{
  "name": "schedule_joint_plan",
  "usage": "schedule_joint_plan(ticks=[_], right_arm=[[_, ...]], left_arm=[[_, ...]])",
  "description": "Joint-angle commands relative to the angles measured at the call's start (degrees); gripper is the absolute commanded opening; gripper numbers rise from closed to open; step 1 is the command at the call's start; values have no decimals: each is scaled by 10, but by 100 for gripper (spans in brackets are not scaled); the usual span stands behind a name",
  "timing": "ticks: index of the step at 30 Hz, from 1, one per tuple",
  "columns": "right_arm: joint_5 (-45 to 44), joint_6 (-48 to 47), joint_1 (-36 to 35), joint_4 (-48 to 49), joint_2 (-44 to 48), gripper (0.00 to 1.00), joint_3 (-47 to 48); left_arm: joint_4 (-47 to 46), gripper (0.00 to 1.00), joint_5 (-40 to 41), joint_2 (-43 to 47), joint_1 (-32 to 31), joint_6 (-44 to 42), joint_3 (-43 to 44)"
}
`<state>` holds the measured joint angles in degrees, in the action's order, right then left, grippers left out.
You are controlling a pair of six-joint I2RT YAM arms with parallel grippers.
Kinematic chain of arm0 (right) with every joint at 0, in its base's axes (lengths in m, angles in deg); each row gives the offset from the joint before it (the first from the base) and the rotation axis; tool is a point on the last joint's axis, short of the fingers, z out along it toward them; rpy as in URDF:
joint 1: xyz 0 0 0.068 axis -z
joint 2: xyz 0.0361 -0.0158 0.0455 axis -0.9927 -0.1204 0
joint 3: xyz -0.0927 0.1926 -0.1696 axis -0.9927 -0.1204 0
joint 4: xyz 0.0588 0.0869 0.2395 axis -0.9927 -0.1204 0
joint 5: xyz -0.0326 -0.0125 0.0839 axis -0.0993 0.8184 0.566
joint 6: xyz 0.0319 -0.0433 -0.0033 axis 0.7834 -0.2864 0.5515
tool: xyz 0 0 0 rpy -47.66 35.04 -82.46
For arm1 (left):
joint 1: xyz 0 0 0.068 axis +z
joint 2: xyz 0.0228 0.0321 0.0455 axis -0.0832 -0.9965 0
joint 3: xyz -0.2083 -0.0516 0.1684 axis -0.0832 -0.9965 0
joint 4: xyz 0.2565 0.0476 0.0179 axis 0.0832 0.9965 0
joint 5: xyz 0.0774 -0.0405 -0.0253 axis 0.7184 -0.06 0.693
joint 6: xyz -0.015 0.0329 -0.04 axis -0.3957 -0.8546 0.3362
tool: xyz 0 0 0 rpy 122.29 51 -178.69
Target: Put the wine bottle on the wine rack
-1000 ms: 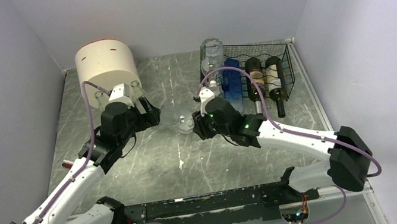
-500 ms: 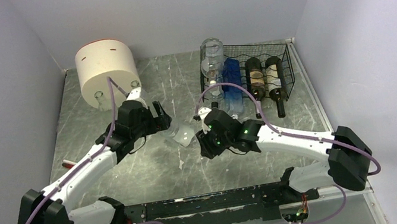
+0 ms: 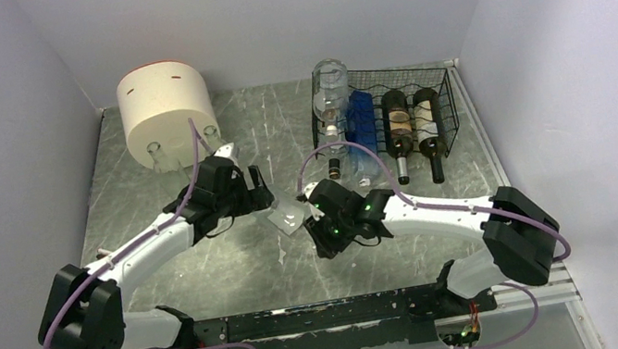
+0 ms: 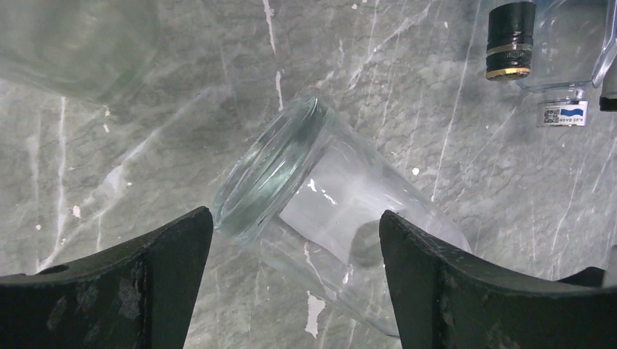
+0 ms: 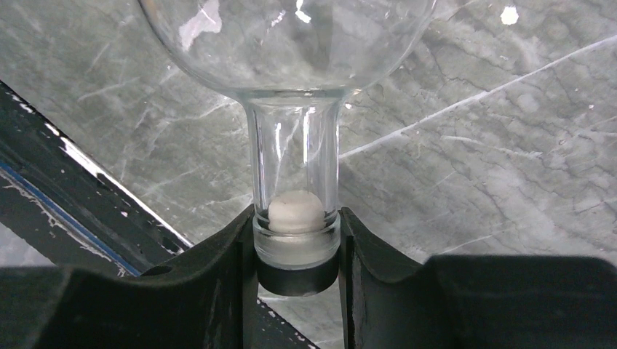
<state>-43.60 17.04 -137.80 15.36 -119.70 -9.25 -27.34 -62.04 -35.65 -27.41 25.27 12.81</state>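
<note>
Right wrist shows wine bottle [image 5: 295, 167] neck clamped inside right gripper [image 5: 297, 246].

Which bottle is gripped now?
The clear bottle between the arms: the right gripper is shut on its neck. The dark bottles and blue bottle lie on the rack.

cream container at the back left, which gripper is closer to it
Left. The left gripper is in front and right of the cream container, open above the base of a clear bottle; the right gripper, shut on that bottle's neck, is farther right and nearer the front.
</note>
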Motion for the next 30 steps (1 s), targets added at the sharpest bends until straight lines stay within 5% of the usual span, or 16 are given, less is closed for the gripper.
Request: schedule_joint_plan(ticks=[1, 14, 23, 30], right_arm=[[-26, 5, -2, -6, -17, 8, -2], [-60, 33, -1, 17, -47, 28, -7], [-66, 34, -2, 53, -57, 51, -10], [-80, 35, -1, 85, -66, 57, 0]], left_arm=[[-19, 88, -39, -19, 0, -3, 24], [-47, 84, -62, -61, 3, 1, 44], [-52, 72, -108, -73, 3, -16, 30], [-39, 66, -109, -96, 3, -6, 25]])
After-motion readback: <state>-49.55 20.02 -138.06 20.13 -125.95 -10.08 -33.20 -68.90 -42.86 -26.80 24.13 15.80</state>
